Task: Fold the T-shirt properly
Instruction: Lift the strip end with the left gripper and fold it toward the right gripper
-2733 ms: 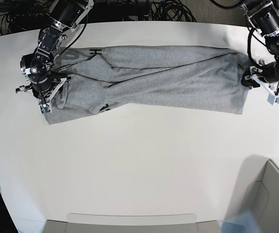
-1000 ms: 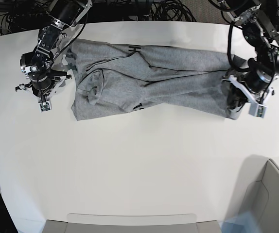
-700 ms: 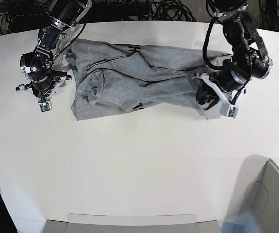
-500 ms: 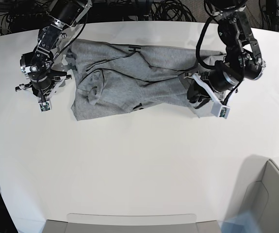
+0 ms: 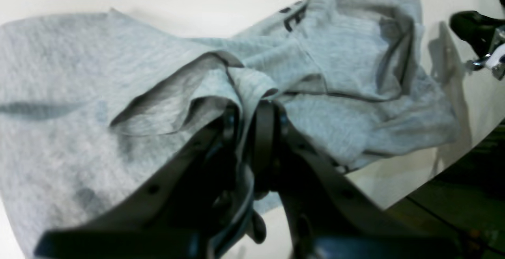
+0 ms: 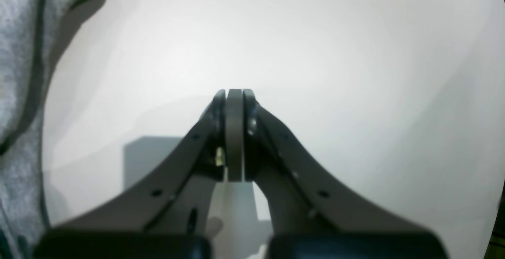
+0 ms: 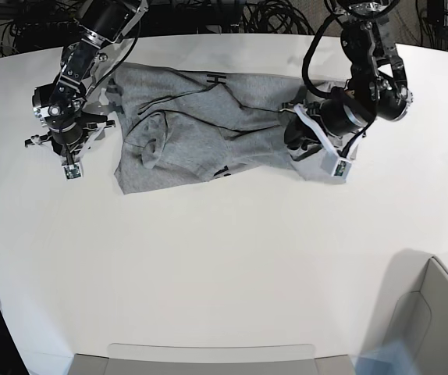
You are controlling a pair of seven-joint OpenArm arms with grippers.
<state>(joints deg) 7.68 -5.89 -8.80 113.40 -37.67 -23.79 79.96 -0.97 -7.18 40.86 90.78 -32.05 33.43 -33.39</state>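
Note:
The heather-grey T-shirt (image 7: pixel 208 125) lies bunched along the back of the white table (image 7: pixel 224 258), with black lettering (image 7: pixel 218 79) showing at its far edge. On the right of the base view, my left gripper (image 7: pixel 300 143) is shut on the shirt's right end, which is lifted over the rest of the cloth. In the left wrist view the fingers (image 5: pixel 262 129) pinch a fold of grey fabric (image 5: pixel 236 81). My right gripper (image 7: pixel 68 152) hovers just left of the shirt's left edge. Its jaws (image 6: pixel 234 133) are shut and empty above bare table, with the shirt's edge (image 6: pixel 19 54) beside them.
A grey bin (image 7: pixel 439 320) stands at the front right corner. A flat grey tray (image 7: pixel 208 355) lies along the front edge. Black cables (image 7: pixel 271 16) pile behind the table's back edge.
The left gripper has carried the shirt's right end leftwards over the cloth, so the shirt spans less width. The right gripper, earlier at the shirt's left end, has stayed still beside it.

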